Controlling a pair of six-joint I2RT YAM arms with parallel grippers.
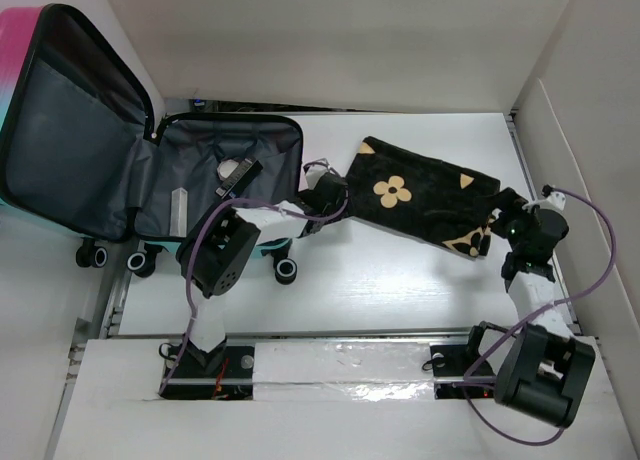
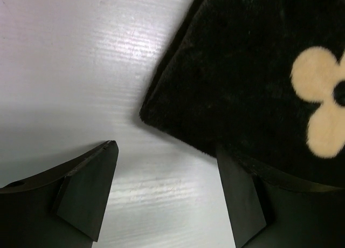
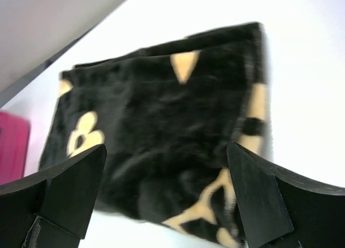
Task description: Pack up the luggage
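The luggage [image 1: 195,150] lies open at the far left corner of the counter [image 1: 400,290], its black wheels turned toward the near edge. Its lid [image 1: 75,130] stands tilted up and out past the left edge, pink shell outside, grey lining inside. The lower half lies flat with the dark grey lining showing. In it are a small pale object [image 1: 232,167] touching a short dark bar [image 1: 241,178], and a pale strap [image 1: 178,212] nearer the hinge; what they are cannot be told.

A folded black cloth [image 1: 420,195] with tan flowers lies on the counter outside the luggage, slanting from the middle toward the right edge.

The left gripper [image 1: 325,195] is at the cloth's left end. In the left wrist view the gripper [image 2: 166,151] has its jaws apart, with a cloth [image 2: 248,70] corner just over the right finger and nothing clamped.

The right gripper [image 1: 495,225] is at the cloth's right end. In the blurred right wrist view the gripper [image 3: 167,151] is spread wide, with the cloth [image 3: 161,124] ahead of it, ungripped.
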